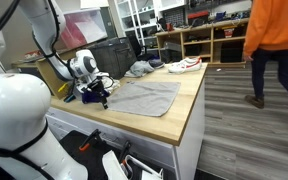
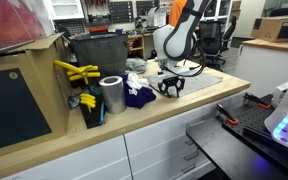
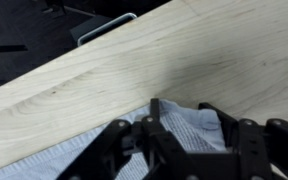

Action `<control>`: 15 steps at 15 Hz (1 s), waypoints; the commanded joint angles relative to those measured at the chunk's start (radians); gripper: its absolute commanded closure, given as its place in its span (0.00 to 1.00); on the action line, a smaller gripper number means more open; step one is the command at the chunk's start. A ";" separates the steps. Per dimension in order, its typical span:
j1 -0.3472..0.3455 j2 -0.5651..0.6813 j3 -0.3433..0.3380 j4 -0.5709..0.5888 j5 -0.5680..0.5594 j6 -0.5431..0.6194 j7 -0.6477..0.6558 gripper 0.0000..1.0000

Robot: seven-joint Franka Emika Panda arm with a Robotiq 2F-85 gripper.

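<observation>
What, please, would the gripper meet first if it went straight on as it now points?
Likely the edge of the grey cloth on the wooden counter, directly below the gripper; contact is unclear.

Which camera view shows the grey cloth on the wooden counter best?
An exterior view shows the grey cloth best: it lies spread flat, almost all of it visible. The wrist view shows only one corner close up, beneath the jaws. In an exterior view it is a thin strip behind the gripper.
</observation>
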 commanded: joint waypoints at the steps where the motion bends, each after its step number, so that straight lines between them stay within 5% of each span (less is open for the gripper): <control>1: 0.000 -0.005 0.005 -0.006 -0.022 -0.010 0.023 0.85; 4: -0.031 -0.019 0.036 -0.006 0.009 -0.019 -0.059 1.00; 11: -0.150 -0.020 0.162 0.022 0.218 -0.076 -0.514 0.99; 15: -0.181 -0.007 0.168 0.074 0.306 -0.183 -0.707 0.99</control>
